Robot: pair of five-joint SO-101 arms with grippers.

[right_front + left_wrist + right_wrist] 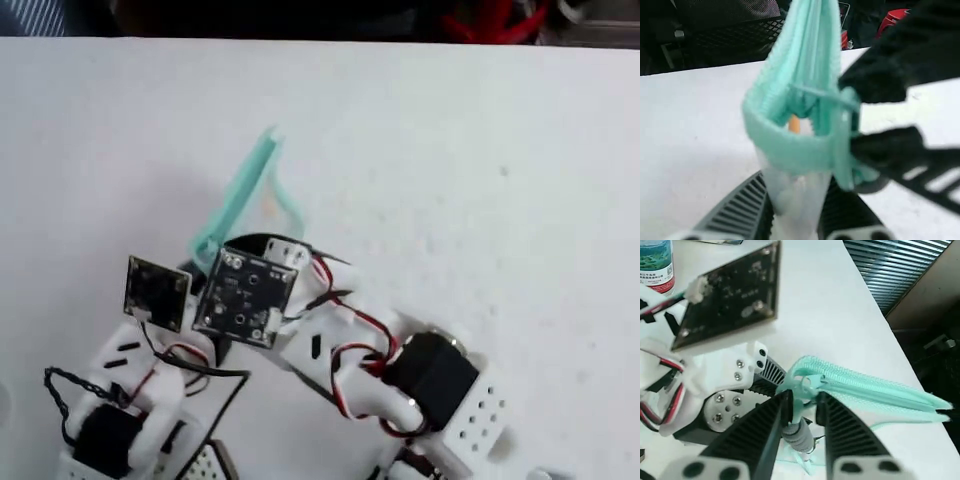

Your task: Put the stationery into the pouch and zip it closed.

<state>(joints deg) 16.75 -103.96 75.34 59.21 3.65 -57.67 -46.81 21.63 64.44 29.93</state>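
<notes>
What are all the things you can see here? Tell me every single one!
pouch: one, mint-green zip edge with a clear body, held above the table between both grippers
orange thing: one, orange, inside the pouch, too hidden to tell what it is
bottle: one, clear with a blue-green label, standing on the table away from the pouch
table: one, white, under everything
red thing: one, red, past the table's far edge, too unclear to name
left gripper: one, dark ribbed fingers, shut on the pouch's clear body
right gripper: one, dark ribbed fingers, shut on the pouch's zip
</notes>
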